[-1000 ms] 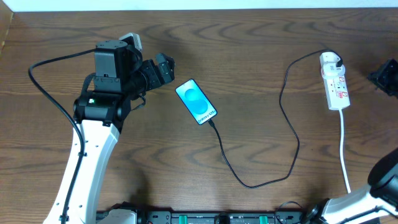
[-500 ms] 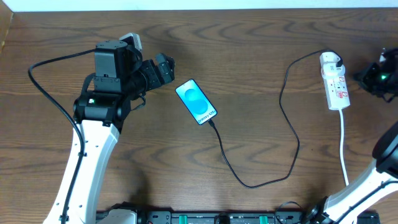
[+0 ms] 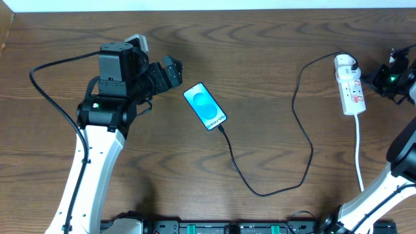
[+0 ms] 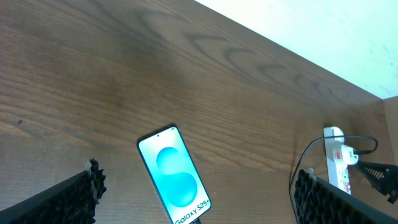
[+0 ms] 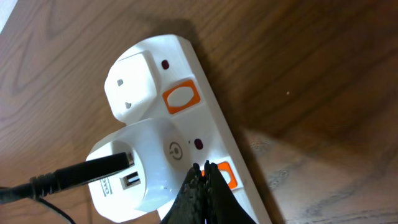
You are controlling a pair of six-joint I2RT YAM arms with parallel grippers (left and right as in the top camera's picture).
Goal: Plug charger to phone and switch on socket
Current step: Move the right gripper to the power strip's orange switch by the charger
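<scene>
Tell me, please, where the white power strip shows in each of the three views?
Overhead: the power strip lies near the right edge, in the upper part.
Left wrist: the power strip is small, at the lower right.
Right wrist: the power strip is close up, filling the middle.
Shared landmark: the charger, its black cable running into the strip's end.

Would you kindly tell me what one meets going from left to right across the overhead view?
left claw → phone → charger → socket → right claw
</scene>
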